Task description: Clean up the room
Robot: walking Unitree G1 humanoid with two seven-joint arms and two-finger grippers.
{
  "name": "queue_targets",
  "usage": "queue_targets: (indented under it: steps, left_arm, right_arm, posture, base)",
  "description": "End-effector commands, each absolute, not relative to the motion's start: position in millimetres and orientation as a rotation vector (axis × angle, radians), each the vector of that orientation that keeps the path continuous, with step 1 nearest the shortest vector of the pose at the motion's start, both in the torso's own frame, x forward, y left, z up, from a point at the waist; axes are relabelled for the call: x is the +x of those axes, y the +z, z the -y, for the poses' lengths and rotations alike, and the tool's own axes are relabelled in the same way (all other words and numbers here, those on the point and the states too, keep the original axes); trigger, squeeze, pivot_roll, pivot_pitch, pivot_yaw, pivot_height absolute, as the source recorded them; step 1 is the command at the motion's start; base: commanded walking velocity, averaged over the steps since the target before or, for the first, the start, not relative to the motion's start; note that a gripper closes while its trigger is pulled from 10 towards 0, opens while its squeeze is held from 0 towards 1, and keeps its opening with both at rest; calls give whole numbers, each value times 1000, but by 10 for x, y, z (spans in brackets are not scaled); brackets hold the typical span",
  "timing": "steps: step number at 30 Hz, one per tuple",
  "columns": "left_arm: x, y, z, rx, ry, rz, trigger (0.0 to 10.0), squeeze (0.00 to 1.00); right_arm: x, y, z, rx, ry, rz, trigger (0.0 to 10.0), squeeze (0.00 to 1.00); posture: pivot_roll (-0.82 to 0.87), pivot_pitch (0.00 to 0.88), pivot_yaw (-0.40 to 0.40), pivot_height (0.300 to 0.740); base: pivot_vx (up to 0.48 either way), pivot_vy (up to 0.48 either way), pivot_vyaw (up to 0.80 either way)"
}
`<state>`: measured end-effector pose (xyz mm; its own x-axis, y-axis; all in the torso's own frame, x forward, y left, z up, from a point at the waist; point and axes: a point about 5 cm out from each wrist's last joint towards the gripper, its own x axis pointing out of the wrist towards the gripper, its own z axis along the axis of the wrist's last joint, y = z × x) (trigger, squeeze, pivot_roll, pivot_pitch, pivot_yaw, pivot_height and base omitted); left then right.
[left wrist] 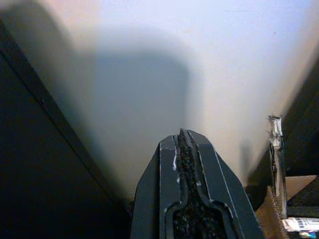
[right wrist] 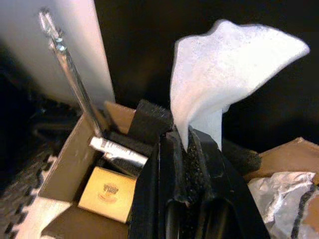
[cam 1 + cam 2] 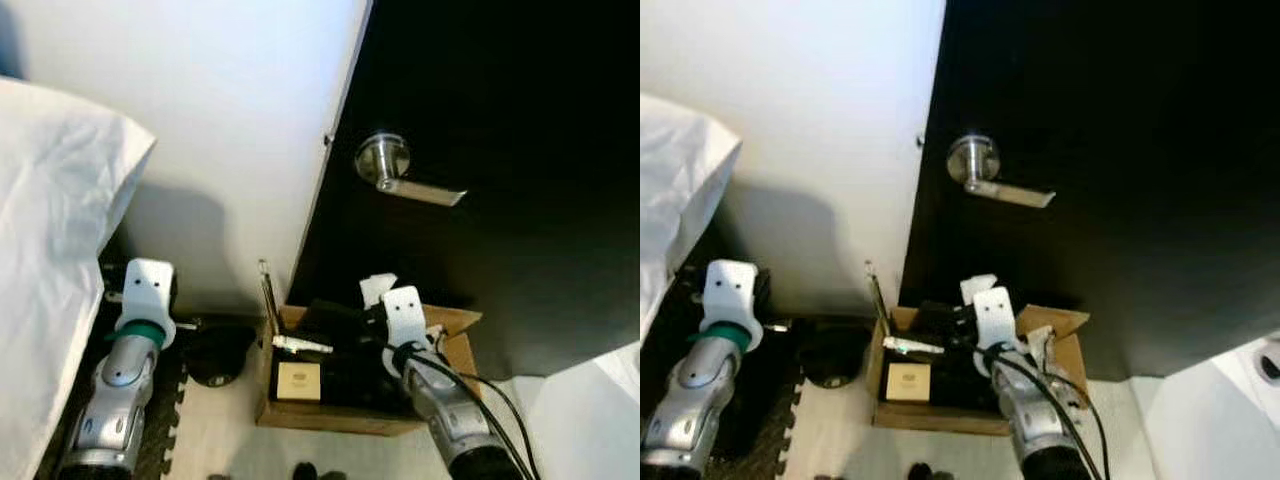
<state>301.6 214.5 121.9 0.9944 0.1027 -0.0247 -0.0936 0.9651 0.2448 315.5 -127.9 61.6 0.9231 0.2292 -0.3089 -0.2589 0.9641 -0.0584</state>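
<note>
An open cardboard box stands on the floor at the foot of a black door. Inside lie a small tan carton, a white tube, dark foam pieces and crumpled plastic. My right gripper hovers over the box, shut on a white tissue that sticks up from its fingertips. The tissue also shows just above the box's back edge. My left gripper is shut with nothing in it, pointing at the white wall to the left of the box.
A silver lever handle sits on the door. White bedding hangs at the left. A dark round object lies beside the box, near a black foam mat. A thin metal rod leans at the box's corner. A white surface fills the lower right.
</note>
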Motion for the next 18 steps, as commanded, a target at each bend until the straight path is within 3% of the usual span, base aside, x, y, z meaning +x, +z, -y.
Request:
queue_targets:
  steps: [1, 2, 7, 9, 18]
  left_arm:
    - [2993, 1167, -2095, 273, 49, -43, 10000, 0]
    - [2986, 1185, -2050, 361, -56, -18, 10000, 0]
    - [2953, 1174, -1999, 442, -181, -4, 10000, 0]
    - [2829, 1098, -1943, 542, -419, -54, 10000, 0]
    - [2719, 1041, -2023, 558, -538, -155, 10000, 0]
  right_arm:
    - [3117, 527, 1338, -121, 244, -342, 10000, 0]
    - [3121, 516, 1388, -142, 231, -346, 10000, 0]
    - [3122, 510, 1438, -155, 226, -350, 10000, 0]
    - [3116, 508, 1493, -167, 225, -354, 10000, 0]
    - [3072, 463, 1579, -185, 218, -379, 10000, 0]
  posture:
    - [126, 126, -122, 740]
    - [126, 125, -124, 740]
    - [121, 124, -130, 740]
    - [113, 134, -134, 740]
    - [103, 150, -149, 740]
  base:
    - [0, 0, 0]
    - [0, 0, 0]
    - [0, 0, 0]
    - [0, 0, 0]
    - [0, 0, 0]
